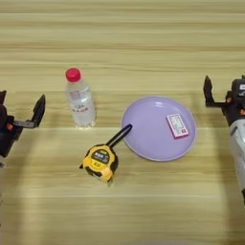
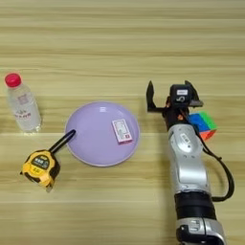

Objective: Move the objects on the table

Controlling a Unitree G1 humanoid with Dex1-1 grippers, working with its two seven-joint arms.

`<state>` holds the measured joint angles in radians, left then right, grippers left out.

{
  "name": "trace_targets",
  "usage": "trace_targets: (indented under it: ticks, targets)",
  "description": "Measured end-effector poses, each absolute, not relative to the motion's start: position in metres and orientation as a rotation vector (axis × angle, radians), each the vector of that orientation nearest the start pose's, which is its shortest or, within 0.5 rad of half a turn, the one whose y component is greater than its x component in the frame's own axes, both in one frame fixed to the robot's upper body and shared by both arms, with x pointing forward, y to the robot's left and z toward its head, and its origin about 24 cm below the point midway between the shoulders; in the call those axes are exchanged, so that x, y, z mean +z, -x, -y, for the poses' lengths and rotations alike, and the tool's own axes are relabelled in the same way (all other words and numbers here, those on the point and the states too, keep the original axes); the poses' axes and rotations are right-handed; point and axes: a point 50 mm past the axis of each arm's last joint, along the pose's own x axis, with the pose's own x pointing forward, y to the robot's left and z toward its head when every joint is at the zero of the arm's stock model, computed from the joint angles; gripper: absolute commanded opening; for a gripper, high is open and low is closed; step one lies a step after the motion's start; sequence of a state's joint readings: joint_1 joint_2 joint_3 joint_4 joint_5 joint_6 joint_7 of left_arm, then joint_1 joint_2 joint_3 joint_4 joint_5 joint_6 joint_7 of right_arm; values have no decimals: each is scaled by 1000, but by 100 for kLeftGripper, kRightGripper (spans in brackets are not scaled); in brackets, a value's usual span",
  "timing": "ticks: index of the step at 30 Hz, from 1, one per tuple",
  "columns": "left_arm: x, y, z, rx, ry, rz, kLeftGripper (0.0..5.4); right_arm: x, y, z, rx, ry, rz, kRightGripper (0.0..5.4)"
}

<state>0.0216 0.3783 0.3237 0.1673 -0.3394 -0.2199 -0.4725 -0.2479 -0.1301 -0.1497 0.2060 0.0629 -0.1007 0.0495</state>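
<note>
— Nearest to me, toward the near edge of the counter (image 1: pixel 143 28), lies the yellow-and-black tape measure (image 1: pixel 99 162). Its black strap (image 1: pixel 119 135) runs up to the rim of the purple plate (image 1: pixel 143 143) and touches it.

— And your tools?

— Both empty, fingers spread apart. My left tool (image 1: pixel 21 112) hangs at the left edge, level with the water bottle (image 1: pixel 79 98) and well apart from it. My right tool (image 2: pixel 173 98) hovers just right of the plate, with the puzzle cube (image 2: pixel 203 124) lying close beside my right forearm, partly tucked behind it.

— Where do the other things sit?

— The bottle stands upright, red cap on top, left of the plate. A small red-and-white card (image 1: pixel 177 126) lies flat on the plate's right half.

— What could go wrong?

— Three things, I judge. The bottle is tall and narrow, so a sideways nudge from my left fingers could tip it and send it rolling. Lifting the tape measure could drag the strap across the plate's rim and shift the plate and card. And swinging my right arm could knock the cube away, since it lies so close to my forearm.
</note>
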Motion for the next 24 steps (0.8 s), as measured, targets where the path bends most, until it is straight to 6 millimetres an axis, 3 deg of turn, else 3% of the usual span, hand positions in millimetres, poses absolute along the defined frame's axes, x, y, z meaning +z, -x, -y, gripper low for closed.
trace_targets:
  ticks: [6, 13, 24]
  targets:
    - [69, -235, -269, -189, -106, 146, 540, 75, -300, 194, -54, 46, 147, 539]
    - [58, -233, -246, -327, -135, 94, 540, 74, -300, 194, -54, 47, 145, 539]
    - [50, -233, -240, -358, -159, 56, 540, 74, -300, 194, -55, 47, 145, 539]
